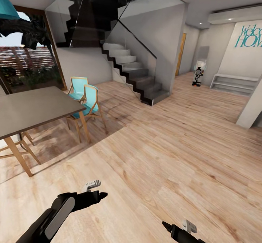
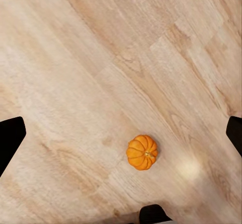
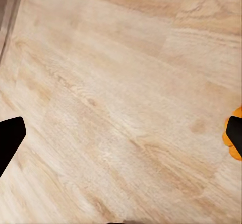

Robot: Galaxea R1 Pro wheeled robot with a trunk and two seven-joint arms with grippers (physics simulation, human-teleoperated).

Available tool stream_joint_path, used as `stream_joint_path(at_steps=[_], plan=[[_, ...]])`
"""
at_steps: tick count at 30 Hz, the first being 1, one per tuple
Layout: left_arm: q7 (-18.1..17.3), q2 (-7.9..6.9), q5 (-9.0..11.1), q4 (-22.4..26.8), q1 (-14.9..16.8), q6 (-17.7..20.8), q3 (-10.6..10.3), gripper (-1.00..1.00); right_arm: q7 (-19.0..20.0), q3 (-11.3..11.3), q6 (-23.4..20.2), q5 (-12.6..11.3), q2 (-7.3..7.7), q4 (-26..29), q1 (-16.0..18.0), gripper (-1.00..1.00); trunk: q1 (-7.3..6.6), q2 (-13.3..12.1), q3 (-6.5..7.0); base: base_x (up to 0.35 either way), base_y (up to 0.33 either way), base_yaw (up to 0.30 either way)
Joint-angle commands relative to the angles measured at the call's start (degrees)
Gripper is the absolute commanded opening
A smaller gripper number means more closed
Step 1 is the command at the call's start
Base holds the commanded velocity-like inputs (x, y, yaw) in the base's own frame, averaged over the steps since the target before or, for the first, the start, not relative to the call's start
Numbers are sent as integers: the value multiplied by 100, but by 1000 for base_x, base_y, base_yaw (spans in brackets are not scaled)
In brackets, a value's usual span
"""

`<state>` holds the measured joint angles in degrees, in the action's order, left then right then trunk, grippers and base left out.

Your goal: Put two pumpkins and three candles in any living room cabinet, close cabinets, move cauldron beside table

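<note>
Here we stand on a wide wooden floor, with a grey dining table and turquoise chairs off to the left and a staircase ahead. Our left gripper hangs over the floor, jaws spread wide and holding nothing — one pumpkin sits upright on the boards between its fingertips, stem up. Our right gripper is likewise wide apart and empty over bare boards; an orange sliver, which looks like a pumpkin, peeks out behind one fingertip.
</note>
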<state>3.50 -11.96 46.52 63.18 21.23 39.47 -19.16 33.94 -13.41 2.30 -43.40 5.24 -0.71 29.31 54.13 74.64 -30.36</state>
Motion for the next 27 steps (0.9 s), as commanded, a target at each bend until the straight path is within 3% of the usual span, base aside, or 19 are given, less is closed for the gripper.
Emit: stream_joint_path(at_steps=[1,5,12,16,19,23,27], plan=[[37,-6,48,45,4,22,-9,100,4,-47,24,-33,-2,-8,5,100,23,45,-24,0,0,0],[41,-20,72,228,1,51,-7,100,-248,-47,19,-30,-23,-8,5,100,110,205,-96,0,0,0],[53,-52,116,656,-19,270,-8,100,-1267,-51,-137,-17,-48,11,5,100,264,486,-222,0,0,0],[51,-59,133,1034,-62,660,-7,100,-1979,-69,-698,0,-38,95,19,100,352,647,-293,0,0,0],[53,-60,137,1292,-70,1041,-2,100,-2454,-63,-861,1,-41,421,29,100,418,767,-347,0,0,0],[54,-53,137,1436,-74,1400,13,100,-2698,-58,-922,26,-48,1126,38,100,506,927,-419,0,0,0],[54,-28,173,1457,-75,1473,17,100,-2741,-64,-944,35,-48,1385,39,100,594,1088,-491,0,0,0]])
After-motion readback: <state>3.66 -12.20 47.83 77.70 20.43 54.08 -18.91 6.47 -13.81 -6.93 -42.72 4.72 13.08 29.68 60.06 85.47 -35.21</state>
